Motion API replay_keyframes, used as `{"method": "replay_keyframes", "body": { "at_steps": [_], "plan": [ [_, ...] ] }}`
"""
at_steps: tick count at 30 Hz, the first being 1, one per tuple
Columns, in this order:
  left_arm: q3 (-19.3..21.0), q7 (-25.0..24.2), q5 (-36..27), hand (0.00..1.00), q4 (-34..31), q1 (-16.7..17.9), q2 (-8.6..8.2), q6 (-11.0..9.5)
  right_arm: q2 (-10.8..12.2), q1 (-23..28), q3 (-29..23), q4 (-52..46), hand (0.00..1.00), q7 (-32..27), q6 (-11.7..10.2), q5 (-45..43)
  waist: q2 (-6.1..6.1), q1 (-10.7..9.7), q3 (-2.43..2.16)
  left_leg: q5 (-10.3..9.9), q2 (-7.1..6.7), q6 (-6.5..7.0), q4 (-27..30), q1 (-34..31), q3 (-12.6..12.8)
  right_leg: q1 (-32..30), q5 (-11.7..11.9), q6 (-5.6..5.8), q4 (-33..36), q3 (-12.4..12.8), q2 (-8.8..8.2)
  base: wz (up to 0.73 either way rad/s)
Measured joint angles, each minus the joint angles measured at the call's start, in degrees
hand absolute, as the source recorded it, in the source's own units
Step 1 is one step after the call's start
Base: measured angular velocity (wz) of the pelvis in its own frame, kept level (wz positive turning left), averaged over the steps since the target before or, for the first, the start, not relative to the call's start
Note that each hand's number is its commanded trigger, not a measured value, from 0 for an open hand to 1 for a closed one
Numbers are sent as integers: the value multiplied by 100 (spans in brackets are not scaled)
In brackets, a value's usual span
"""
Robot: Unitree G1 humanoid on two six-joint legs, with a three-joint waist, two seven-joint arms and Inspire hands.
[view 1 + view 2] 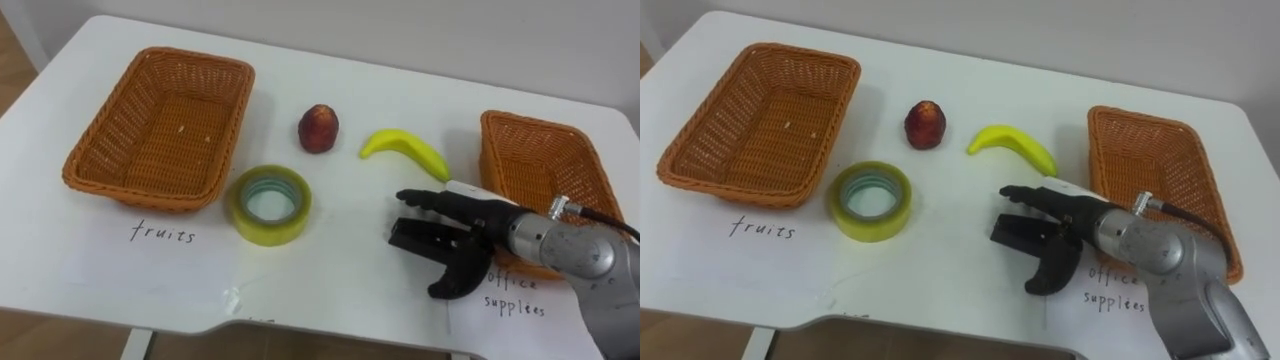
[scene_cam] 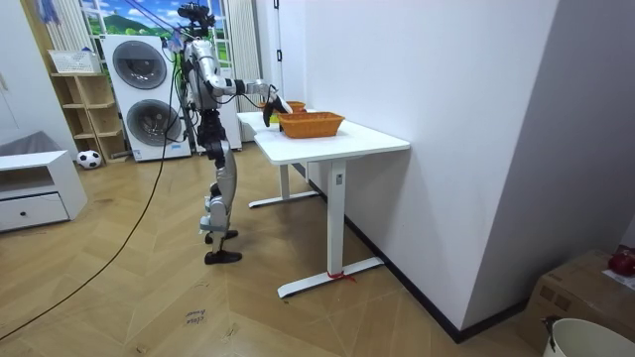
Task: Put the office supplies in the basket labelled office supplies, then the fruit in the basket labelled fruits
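A reddish peach (image 1: 319, 128) and a yellow banana (image 1: 405, 148) lie mid-table between two wicker baskets. The left basket (image 1: 100, 160) is empty, with a paper sheet marked for fruit before it. The right basket (image 1: 580, 165) is empty too, behind a sheet marked for office supplies. A yellow-green tape roll (image 1: 270, 204) lies flat near the left basket. My right hand (image 1: 470, 225) reaches in from the right, open. Its straight fingers (image 1: 425, 199) are above a small black object and its thumb is below it. Whether the hand touches the object I cannot tell.
The white table (image 1: 350, 290) has its front edge close below the hand and the tape. In the room view I stand at the long side of the table (image 2: 337, 144), which runs along a white wall. Washing machines (image 2: 144, 94) stand behind me.
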Motion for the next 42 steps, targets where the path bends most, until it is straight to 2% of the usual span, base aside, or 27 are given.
{"method": "replay_keyframes", "body": {
  "at_steps": [7,14,19,33,38,39,42],
  "plan": [
    [0,15,-5,0,1,1,-5,0,3,0,0,-27,0,0,3,-44,4,10,3,0,0,0,-9,2,8,-5,0,0,0,10,2,0],
    [-1,19,-12,0,-2,-25,-31,11,53,-15,17,-27,0,-2,1,-105,51,78,36,0,8,0,-25,0,39,-32,0,0,-1,20,8,-1],
    [-59,28,-8,0,-5,-99,-20,98,123,-16,33,-26,0,-8,0,-378,45,129,31,0,15,0,-25,-2,46,-35,0,-1,0,50,17,-1],
    [-106,120,-3,0,6,-130,-4,182,269,-16,262,94,0,-41,76,-991,30,189,16,0,16,0,-19,0,52,-13,16,-7,11,47,20,0],
    [-105,127,10,0,1,-152,-7,233,415,-14,381,65,0,-84,133,-1382,31,195,10,0,17,1,-19,6,51,-15,35,-9,11,55,23,-1],
    [-106,128,10,0,1,-154,-5,250,454,-14,382,67,98,-84,180,-1412,28,200,4,1,18,2,-20,11,52,-15,39,-9,11,81,24,0],
    [-101,127,32,0,-3,-158,0,303,512,-18,430,58,100,-84,252,-1574,16,233,-16,1,18,3,-17,12,51,-13,44,-10,11,91,27,0]
  ]
}}
